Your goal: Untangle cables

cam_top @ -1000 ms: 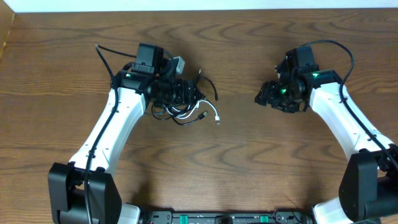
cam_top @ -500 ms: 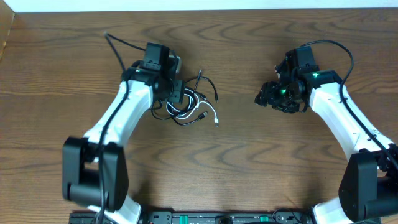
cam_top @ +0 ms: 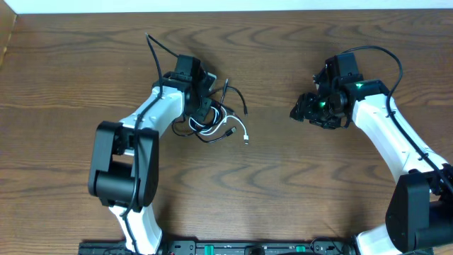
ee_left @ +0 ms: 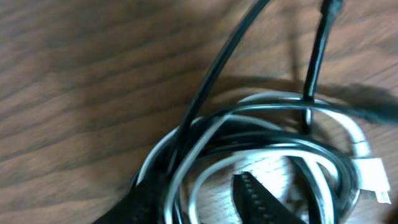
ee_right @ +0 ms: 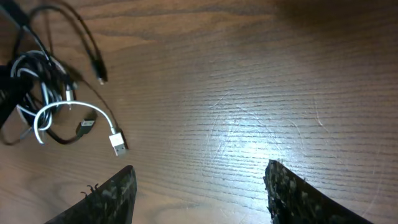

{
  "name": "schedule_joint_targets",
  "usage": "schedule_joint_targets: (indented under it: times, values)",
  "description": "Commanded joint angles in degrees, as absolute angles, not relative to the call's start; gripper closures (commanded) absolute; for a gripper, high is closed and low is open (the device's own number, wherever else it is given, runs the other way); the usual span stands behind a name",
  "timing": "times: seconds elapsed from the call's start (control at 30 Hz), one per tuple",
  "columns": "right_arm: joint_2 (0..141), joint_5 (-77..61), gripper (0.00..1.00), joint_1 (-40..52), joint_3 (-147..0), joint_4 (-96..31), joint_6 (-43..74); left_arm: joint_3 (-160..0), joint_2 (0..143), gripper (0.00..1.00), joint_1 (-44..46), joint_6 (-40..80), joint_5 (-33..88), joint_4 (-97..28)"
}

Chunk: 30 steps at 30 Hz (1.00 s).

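Brown wood-grain tabletop point(cam_top: 283, 191) fills every view. On it the white cable point(ee_left: 356, 138) and the black cable point(ee_left: 217, 65) are coiled through each other in one tight bundle, right at the tips of the left pincer point(ee_left: 196, 190). In its wrist view, a serrated finger point(ee_left: 258, 199) sits inside the coil and the other dark finger lies outside it, with several black and white strands running between them. The fingers stand partly apart, and whether they actually pinch the strands cannot be told. Two black strands rise out of the coil, away from this pincer. A white plug point(ee_left: 376, 177) lies just beyond the serrated finger, at the coil's outer edge.

From overhead, the bundle pokes out from under the left pincer toward the right pincer point(cam_top: 301, 110), which hangs well apart from it. Its fingers are spread wide over bare wood and hold nothing. In its wrist view, the tangle lies far off ahead, beyond the left-hand finger.
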State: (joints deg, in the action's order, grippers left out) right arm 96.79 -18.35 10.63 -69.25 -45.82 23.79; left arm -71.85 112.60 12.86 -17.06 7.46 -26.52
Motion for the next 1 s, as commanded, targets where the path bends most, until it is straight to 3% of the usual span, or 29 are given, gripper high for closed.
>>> schedule_joint_targets:
  times: [0.0,0.2,0.27,0.33,0.43,0.47,0.7,0.97]
  values:
    - [96.6,-18.0,0.39,10.9,-69.3,-45.9,23.0,-72.3,113.7,0.65,13.0,-18.2,6.5,-26.6]
    - [96.6,-18.1,0.39,10.9,-69.3,-45.8,23.0,-72.3,116.0,0.65,13.5,-18.2,11.4,-28.8]
    - [96.6,-18.2,0.39,11.0,-69.3,-45.7,23.0,-72.3,116.9,0.75,14.2,-18.2,13.0,-30.9]
    - [96.6,-20.4,0.41,11.1,-69.3,-45.0,21.3,-72.3,117.0,0.92,15.0,-17.8,13.1,-32.6]
    - [96.0,-29.0,0.55,11.9,-69.3,-42.3,15.9,-73.4,115.4,0.93,15.4,-11.8,13.1,-34.1]
    - [95.5,-30.8,0.55,12.3,-69.3,-41.3,14.7,-73.8,114.8,0.92,15.4,-10.6,13.1,-34.6]
    - [86.6,-31.9,0.48,16.0,-69.8,-34.9,15.4,-77.6,100.6,0.93,15.3,0.5,24.4,-36.3]
    - [81.5,-31.7,0.48,18.7,-69.8,-31.7,23.4,-77.6,89.1,0.93,15.3,12.3,37.8,-34.2]
